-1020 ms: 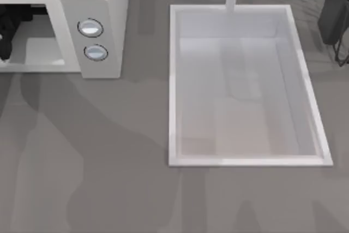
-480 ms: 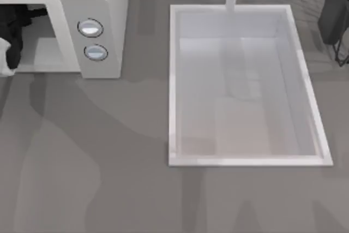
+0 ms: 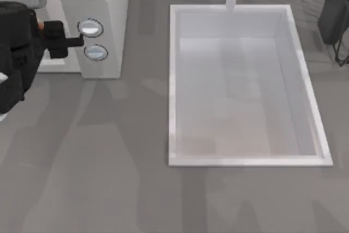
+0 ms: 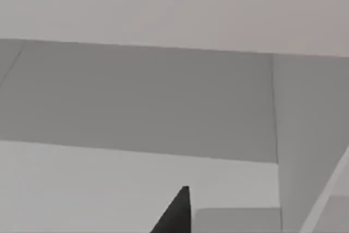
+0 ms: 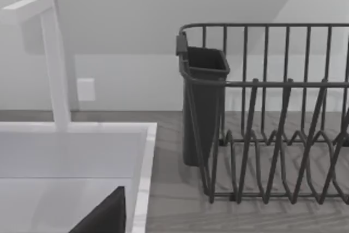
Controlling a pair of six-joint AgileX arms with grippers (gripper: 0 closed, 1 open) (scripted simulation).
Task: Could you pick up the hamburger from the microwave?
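The off-white microwave (image 3: 106, 4) stands at the table's back left, with two round knobs (image 3: 90, 28) on its panel. My left gripper (image 3: 57, 41) hovers high over the microwave's opening, just left of the knobs, and the black arm hides most of the cavity. A thin orange-brown sliver of the hamburger (image 3: 38, 24) peeks out at the gripper's edge; whether it is gripped I cannot tell. The left wrist view looks into the grey cavity of the microwave (image 4: 136, 102), whose floor is bare. My right arm (image 3: 335, 15) is parked at the front.
A large white sink basin (image 3: 173, 80) fills the middle and right of the table, with a white faucet (image 5: 54, 64) behind it. A dark wire dish rack (image 5: 272, 135) with a cutlery cup stands to the right of the sink. Grey countertop lies in front.
My left arm has come up and out of the microwave's opening, shifting right toward the knobs and now looming larger. The right arm has not moved.
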